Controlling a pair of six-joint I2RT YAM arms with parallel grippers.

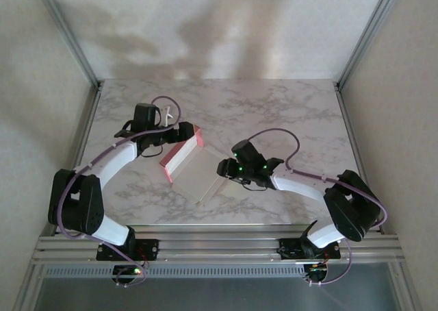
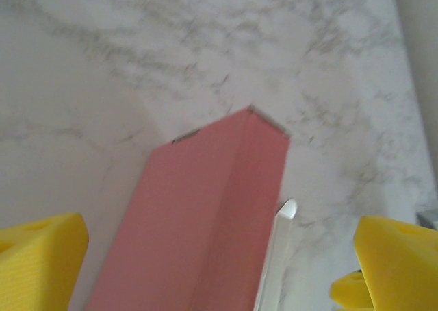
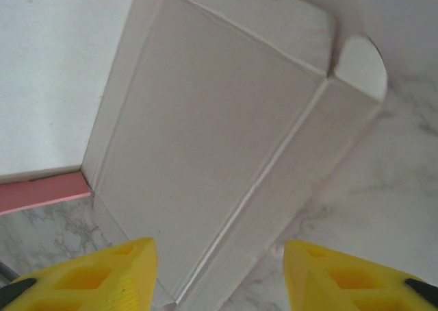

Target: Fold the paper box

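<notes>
- The paper box (image 1: 195, 177) is pictured half-formed on the marble-patterned table (image 1: 294, 112). In the overhead view it is placed just toward 9 o'clock from the table's middle, with its white inside turned upward.
- A pink wall (image 1: 183, 150) is seen standing along the box's 10 o'clock side. The white panel (image 1: 200, 182) is laid flat from it toward 4 o'clock.
- The left gripper (image 1: 189, 131) is positioned at the 12 o'clock end of that wall.
- In the left wrist view, the left fingers (image 2: 41, 256) are shown spread wide at 8 and 4 o'clock of the picture. The pink wall is framed between them, and nothing is pinched.
- A thin white flap edge (image 2: 277, 256) is seen just at 3 o'clock of the pink wall in that view.
- The right gripper (image 1: 224, 168) is positioned at the white panel's 3 o'clock edge in the overhead view.
- In the right wrist view, the right fingers (image 3: 96, 277) are shown parted, and the panel's creased near corner is seen in the gap. No card is clamped between them. Whether the tips touch the card cannot be told.
- A rounded tab (image 3: 359, 64) is shown at 1 o'clock of that picture, and a pink strip (image 3: 41, 191) at 9 o'clock.
</notes>
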